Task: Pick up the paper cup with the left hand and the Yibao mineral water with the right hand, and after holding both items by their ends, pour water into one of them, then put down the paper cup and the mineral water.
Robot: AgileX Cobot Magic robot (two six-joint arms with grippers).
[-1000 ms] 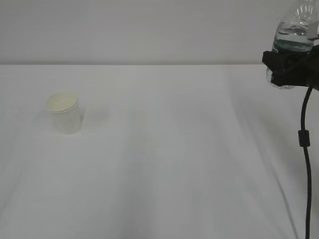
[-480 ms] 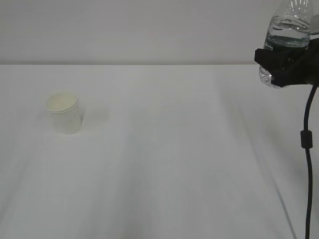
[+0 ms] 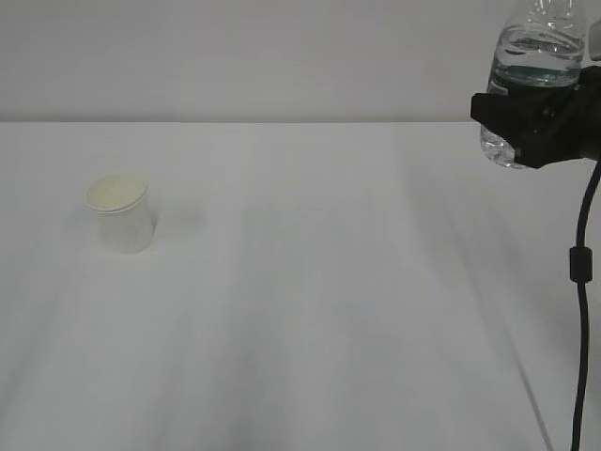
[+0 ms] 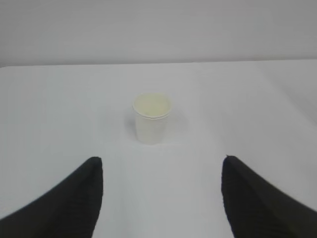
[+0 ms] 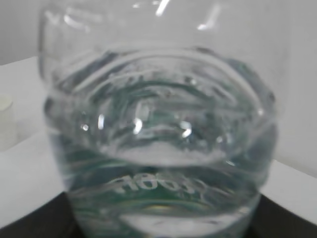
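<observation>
The white paper cup (image 3: pixel 120 213) stands upright on the table at the left, cream inside, nothing touching it. In the left wrist view the same cup (image 4: pixel 151 118) sits ahead of my left gripper (image 4: pixel 161 198), whose two black fingers (image 4: pixel 74 198) stand wide apart and short of it. The left arm does not show in the exterior view. High at the right, my right gripper (image 3: pixel 540 122) is shut on the lower body of the Yibao mineral water (image 3: pixel 532 66), held off the table. That bottle (image 5: pixel 158 134) fills the right wrist view, water inside.
A white tabletop (image 3: pixel 310 310) spreads under everything, with a pale wall behind its far edge. A thin black cable (image 3: pixel 582 301) hangs down from the right gripper at the right edge.
My right gripper has carried the bottle a little leftward and upward. The cup has stayed where it was.
</observation>
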